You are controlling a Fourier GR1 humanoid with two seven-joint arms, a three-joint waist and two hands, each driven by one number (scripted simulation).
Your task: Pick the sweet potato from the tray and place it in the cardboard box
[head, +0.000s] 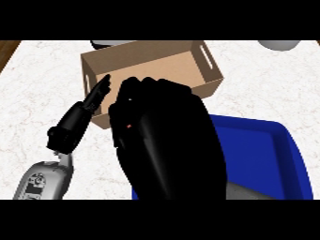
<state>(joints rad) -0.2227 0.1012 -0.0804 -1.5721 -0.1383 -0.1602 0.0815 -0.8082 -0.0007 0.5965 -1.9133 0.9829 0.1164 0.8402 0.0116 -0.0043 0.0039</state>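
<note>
hovering robot hand (163,136) over cardboard box (190,63)

Counter seen from above, with box, tray and both hands

A cardboard box (163,65) is seen open on the marble counter (24,93), with a slot handle in its right wall. A blue tray (273,154) is set just beside it, lower right. The right hand (166,140) is held large and dark before the box's near edge, fingers curled; a small orange speck is seen on it, and whether anything is held cannot be told. The left hand (79,117) is held straight-fingered at the box's left wall.
</note>
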